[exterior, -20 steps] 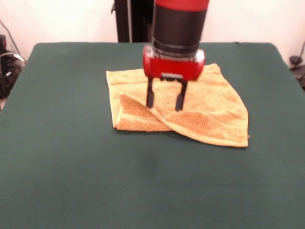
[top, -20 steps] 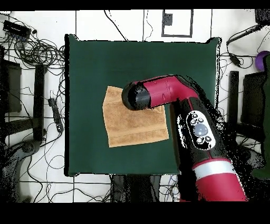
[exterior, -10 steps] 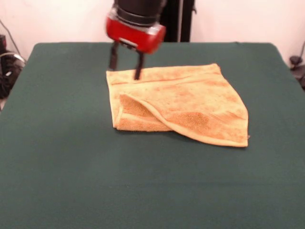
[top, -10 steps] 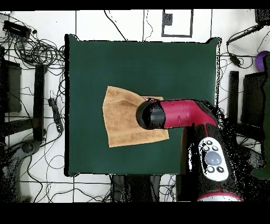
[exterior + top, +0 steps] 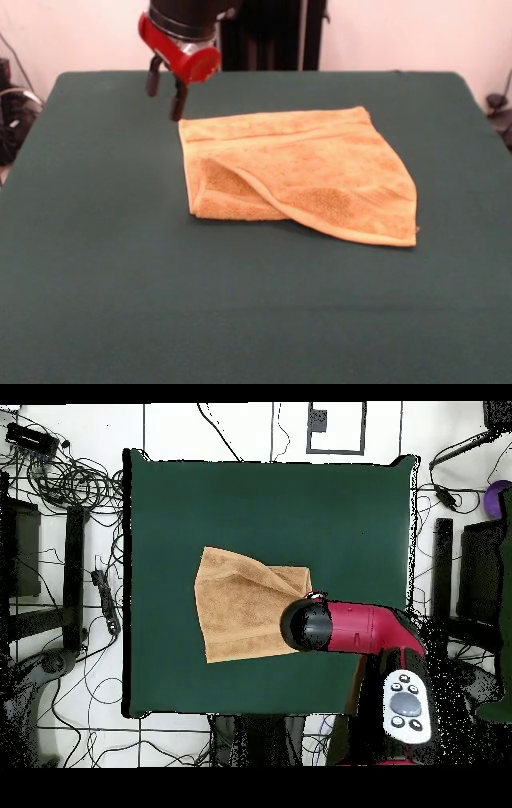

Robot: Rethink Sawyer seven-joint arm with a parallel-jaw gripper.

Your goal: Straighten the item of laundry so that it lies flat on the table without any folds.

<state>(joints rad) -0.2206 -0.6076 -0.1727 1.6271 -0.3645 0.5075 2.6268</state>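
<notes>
Dark green cloth covers the counter (image 5: 96,280), with a pale wall behind it and cables strewn on the floor around it in the overhead view. On the counter lies the golden-tan towel (image 5: 304,176), near the middle, one corner folded over the rest so a diagonal crease runs across its front half. My end effector (image 5: 164,90) hangs just past the towel's far corner, above bare counter, its two dark fingers (image 5: 177,102) spread apart and holding nothing. My red arm (image 5: 365,629) reaches in over the towel's edge in the overhead view.
</notes>
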